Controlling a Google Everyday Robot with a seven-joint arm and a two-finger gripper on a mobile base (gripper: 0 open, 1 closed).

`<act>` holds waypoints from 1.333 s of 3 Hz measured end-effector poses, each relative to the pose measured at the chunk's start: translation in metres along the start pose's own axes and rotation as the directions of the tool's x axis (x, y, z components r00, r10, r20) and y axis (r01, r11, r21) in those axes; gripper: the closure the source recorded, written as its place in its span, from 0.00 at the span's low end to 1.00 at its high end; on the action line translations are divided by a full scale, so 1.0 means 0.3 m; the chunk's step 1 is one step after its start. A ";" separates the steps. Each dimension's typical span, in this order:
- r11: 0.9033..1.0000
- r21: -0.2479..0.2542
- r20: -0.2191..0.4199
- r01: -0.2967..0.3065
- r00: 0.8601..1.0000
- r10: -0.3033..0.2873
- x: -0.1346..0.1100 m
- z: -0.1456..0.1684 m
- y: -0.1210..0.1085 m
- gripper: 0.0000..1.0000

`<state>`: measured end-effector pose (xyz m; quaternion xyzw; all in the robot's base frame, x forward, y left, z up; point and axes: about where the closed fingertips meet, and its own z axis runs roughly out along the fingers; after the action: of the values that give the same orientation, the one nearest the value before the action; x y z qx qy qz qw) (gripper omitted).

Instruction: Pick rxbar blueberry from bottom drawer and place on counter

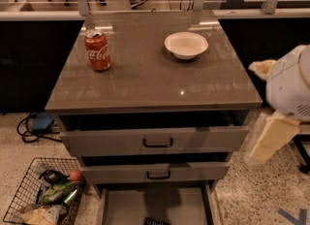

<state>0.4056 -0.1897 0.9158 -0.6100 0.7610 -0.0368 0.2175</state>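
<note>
One snack bar [156, 221] is lying in the open bottom drawer [145, 203] below the counter [155, 81]. The gripper [273, 139] is hanging right of the counter, and it is parted. It should be dropping low, clearing the upper drawers [157, 143].

A can [98, 50] is sitting left of a bowl [186, 45] on the counter [145, 81], the rxbar blueberry [156, 221] is lying in the bottom drawer [155, 200] beneath, and the gripper [269, 139] is hanging at the counter's right.

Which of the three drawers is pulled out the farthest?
The bottom drawer: its pale floor shows, with the rxbar blueberry on it; the two handled drawers above are barely open. The gripper hangs right of the counter.
</note>
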 end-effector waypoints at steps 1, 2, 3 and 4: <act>1.000 -0.014 0.039 0.013 0.999 -0.013 -0.022 0.154 0.134 0.00; 0.994 -0.107 0.036 0.022 0.999 -0.018 -0.006 0.354 0.298 0.00; 0.978 -0.206 0.000 0.023 1.000 -0.024 0.020 0.486 0.444 0.00; 0.980 -0.200 -0.003 0.021 1.000 -0.022 0.011 0.496 0.440 0.00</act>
<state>0.3405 -0.1283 0.7380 -0.6370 0.7547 0.0360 0.1528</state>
